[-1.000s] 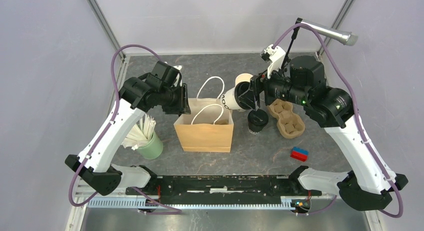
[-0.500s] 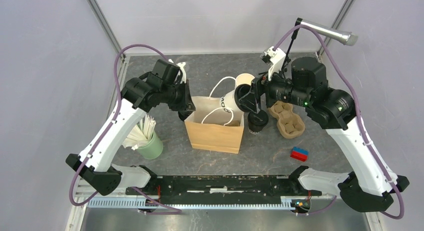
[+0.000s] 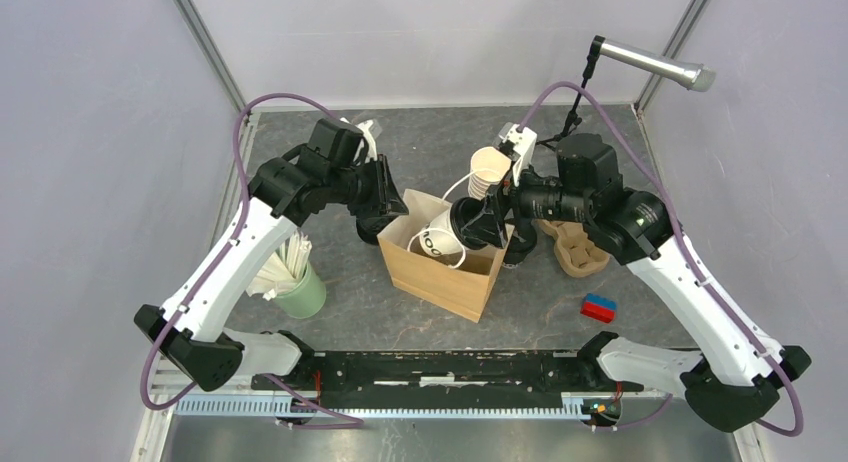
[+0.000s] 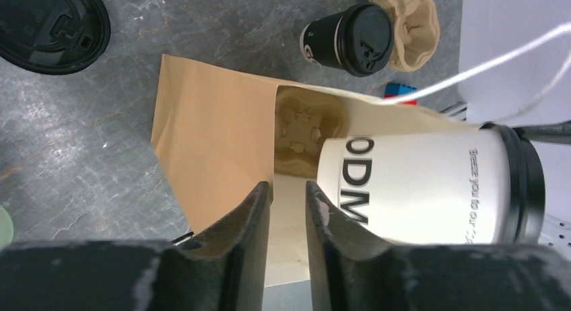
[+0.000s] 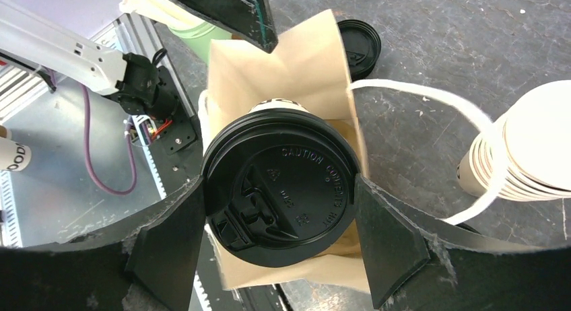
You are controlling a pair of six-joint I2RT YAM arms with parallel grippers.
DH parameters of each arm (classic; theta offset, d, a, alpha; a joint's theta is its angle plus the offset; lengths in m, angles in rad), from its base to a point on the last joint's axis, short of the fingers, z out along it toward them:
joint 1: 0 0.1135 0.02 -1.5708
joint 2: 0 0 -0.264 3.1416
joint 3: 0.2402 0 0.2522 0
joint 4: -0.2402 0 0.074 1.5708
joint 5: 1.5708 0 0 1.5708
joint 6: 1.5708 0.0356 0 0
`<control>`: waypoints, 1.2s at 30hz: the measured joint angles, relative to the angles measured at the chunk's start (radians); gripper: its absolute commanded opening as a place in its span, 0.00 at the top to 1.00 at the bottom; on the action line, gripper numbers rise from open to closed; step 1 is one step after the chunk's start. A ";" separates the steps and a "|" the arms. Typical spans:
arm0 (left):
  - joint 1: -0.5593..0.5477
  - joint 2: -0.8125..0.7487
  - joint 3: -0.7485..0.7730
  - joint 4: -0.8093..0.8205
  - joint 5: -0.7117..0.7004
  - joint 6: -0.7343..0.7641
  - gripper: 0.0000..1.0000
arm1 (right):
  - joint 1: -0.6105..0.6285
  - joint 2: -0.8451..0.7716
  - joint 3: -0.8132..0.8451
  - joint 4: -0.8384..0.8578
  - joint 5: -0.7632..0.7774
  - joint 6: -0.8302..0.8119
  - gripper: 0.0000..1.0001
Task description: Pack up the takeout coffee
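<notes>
- At the lower left of the top view stands a light green plastic cup point(image 3: 303, 294). It is full of white paper-wrapped sticks.
- Left of the middle, the left gripper point(image 4: 287, 193) is at the left rim of the bag. Its two black fingers are close together with a small gap. The bag's edge runs into that gap. I cannot tell if the fingers pinch it.
- Near that gripper, a flat round black plastic lid point(image 4: 47, 18) lies on the grey table point(image 3: 350, 322).
- In the middle stands an open brown paper bag with white string handles point(image 3: 445, 277). It sits at a slant. A brown pulp cup tray point(image 4: 306, 126) lies down inside it.
- The white paper cup with a round black plastic lid point(image 4: 417, 190) is at the mouth of the bag, tipped on its side. Its bottom end pokes into the bag. Its lid end sticks out to the right.
- The right gripper point(image 5: 279, 200) holds that cup. Its fingers are wide apart, one on each side of the lid.
- Just above the bag is a tall stack of cream paper cups with no lids point(image 3: 489, 168).
- Right of the bag, a black paper cup with a black lid point(image 4: 350, 38) stands upright on the table. It is just beside a second brown pulp tray point(image 3: 582, 252).
- At the lower right, a small red and blue block point(image 3: 599, 307) lies alone.
</notes>
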 measured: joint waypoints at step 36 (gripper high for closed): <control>0.003 0.234 0.309 -0.201 0.267 0.064 0.54 | 0.014 0.007 -0.037 0.034 0.099 -0.137 0.26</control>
